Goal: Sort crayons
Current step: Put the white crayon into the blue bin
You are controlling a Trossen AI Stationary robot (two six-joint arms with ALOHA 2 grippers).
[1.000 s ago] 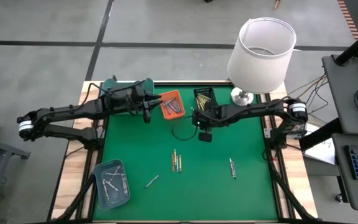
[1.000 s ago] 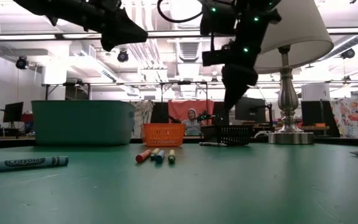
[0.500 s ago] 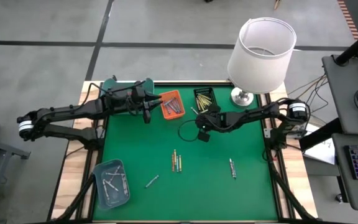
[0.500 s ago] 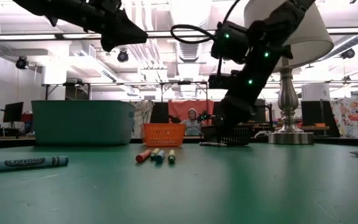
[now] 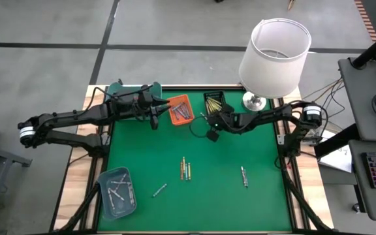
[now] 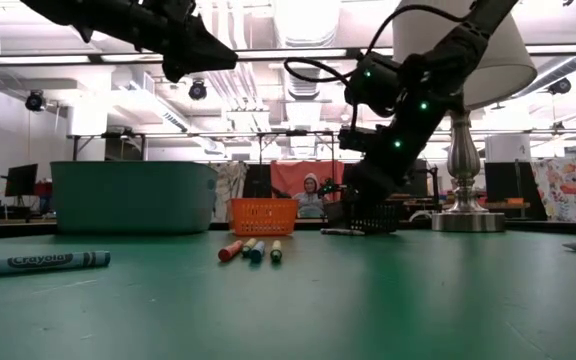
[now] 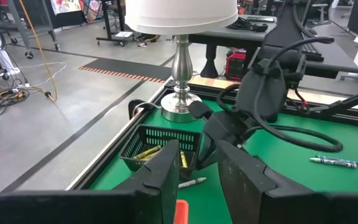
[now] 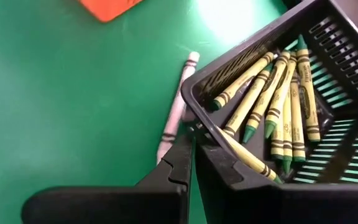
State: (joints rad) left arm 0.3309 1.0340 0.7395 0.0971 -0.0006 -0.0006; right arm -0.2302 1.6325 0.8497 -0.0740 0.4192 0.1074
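Observation:
My right gripper (image 8: pixel 189 140) is shut, its tips at the near corner of the black basket (image 8: pixel 328 43), which holds several yellow-green crayons (image 8: pixel 278 106). A pale crayon (image 8: pixel 178 106) lies on the green mat just beside that corner. My left gripper (image 7: pixel 199 155) hangs open in the air with nothing between its fingers, by the orange tray (image 5: pixel 180 109). More crayons lie flat on the mat: a small group (image 5: pixel 185 170), a grey one (image 5: pixel 160 190) and another (image 5: pixel 244 176). My right gripper slants down from the table's right side, with its shut fingertips (image 8: pixel 182 155) beside the black basket's outer corner wall (image 8: pixel 199 121). I cannot tell whether they touch the wall.
A lamp with a white shade (image 5: pixel 273 55) stands at the far right, just right of the black basket. A tall teal bin (image 5: pixel 132 91) stands at the far left. A flat teal tray (image 5: pixel 117 190) with grey crayons lies near left. A black cable (image 5: pixel 198 127) loops by my right gripper.
My right gripper has come down from high above the mat and gone toward the far edge. It has tipped away from straight down and now stands by the black basket's corner.

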